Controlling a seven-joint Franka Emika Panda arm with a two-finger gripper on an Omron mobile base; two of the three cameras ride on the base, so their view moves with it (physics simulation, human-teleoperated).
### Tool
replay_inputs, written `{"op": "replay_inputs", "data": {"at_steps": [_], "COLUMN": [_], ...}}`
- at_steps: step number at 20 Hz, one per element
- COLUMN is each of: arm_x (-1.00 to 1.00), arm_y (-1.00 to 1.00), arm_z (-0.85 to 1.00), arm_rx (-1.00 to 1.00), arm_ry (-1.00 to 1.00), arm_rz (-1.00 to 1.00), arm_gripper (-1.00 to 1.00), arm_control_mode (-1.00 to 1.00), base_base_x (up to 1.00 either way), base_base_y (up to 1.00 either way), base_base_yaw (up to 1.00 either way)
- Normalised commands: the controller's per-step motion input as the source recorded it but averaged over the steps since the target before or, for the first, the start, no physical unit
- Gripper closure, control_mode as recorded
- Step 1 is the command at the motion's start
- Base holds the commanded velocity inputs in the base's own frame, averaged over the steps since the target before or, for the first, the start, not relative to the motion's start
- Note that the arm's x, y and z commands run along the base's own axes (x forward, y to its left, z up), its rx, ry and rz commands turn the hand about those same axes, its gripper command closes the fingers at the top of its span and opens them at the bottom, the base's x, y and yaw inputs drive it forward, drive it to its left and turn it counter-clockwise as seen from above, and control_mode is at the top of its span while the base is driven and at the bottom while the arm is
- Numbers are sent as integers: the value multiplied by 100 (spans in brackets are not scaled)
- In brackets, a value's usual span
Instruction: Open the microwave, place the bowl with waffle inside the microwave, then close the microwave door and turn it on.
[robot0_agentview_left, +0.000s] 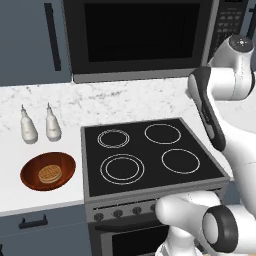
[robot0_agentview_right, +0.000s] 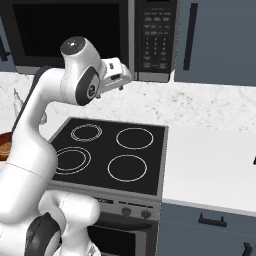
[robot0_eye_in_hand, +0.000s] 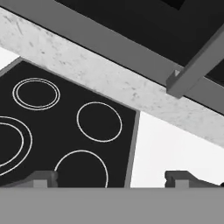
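**Door closed, jaws spread, handle is the target**

Jaws stand wide apart, holding nothing. Gripper (robot0_agentview_right: 121, 79) hangs in the air above the back right of the stove (robot0_agentview_left: 150, 152), below the front of the microwave (robot0_agentview_left: 140, 37), touching neither. In the hand view the fingertips (robot0_eye_in_hand: 41, 178) bracket the stove's right edge and the bare worktop (robot0_eye_in_hand: 175, 148) beside it, so the hand points down and forward, not at the door yet.

Step in hand, as I read it: open the microwave door (robot0_agentview_left: 137, 35). It looks fully shut. The grey bar (robot0_eye_in_hand: 197, 65) in the upper right of the hand view looks like the door handle, on the door's right side next to the keypad (robot0_agentview_right: 155, 35).

To do it well:
- tilt the hand up so the handle sits between the fingers, crosswise to the bar
- come in level, no scraping the keypad
- close fully on the bar before pulling
- pull in an arc about the left hinge, not straight out, or the grip will slip
- swing wide enough to pass the bowl in

Bowl (robot0_agentview_left: 48, 171) with the waffle (robot0_agentview_left: 49, 174) in it sits near the front edge of the worktop left of the stove, in front of two bottles (robot0_agentview_left: 39, 125), well apart from the gripper.
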Motion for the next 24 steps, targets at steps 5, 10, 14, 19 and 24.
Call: {"op": "replay_inputs", "data": {"at_steps": [5,10,14,19,24], "arm_x": [35,88,81,19,12], "arm_y": [-7,0,1,-8,-6], "arm_z": [-2,64,54,58,8], "arm_rx": [2,26,5,8,16], "arm_ry": [-7,-23,-7,0,-13], "arm_rz": [-1,-4,-8,-6,0], "arm_gripper": [-100,-100,-100,-100,-100], "arm_control_mode": [-100,-100,-100,-100,-100], "base_base_x": [0,0,0,0,0], "base_base_y": [0,0,0,0,0], "base_base_yaw": [0,0,0,0,0]}}
